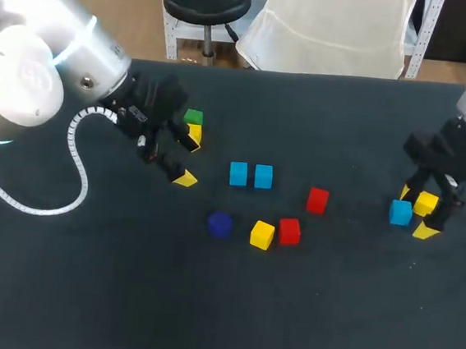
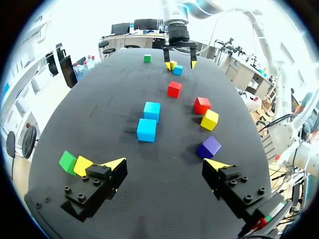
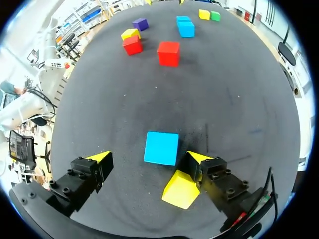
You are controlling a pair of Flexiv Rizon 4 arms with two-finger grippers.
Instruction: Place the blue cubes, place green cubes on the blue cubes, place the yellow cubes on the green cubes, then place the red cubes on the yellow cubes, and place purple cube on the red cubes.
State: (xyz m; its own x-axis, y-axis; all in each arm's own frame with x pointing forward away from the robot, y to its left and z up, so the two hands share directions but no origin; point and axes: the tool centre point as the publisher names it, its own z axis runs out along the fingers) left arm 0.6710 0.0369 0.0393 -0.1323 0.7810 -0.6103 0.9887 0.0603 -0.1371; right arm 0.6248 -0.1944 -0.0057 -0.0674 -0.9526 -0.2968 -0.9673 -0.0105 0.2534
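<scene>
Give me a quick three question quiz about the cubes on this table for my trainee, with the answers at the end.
1. How many blue cubes are on the table?
2. True or false: the purple cube is stacked on a blue cube.
3. What lies right beside the left gripper? A. a green cube and a yellow cube B. the purple cube C. two blue cubes
Key: 1. Three. 2. False; it sits on the table by itself. 3. A.

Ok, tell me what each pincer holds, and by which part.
Nothing. The left pincer and right pincer both stand open; a yellow cube lies beside one right finger.
</scene>
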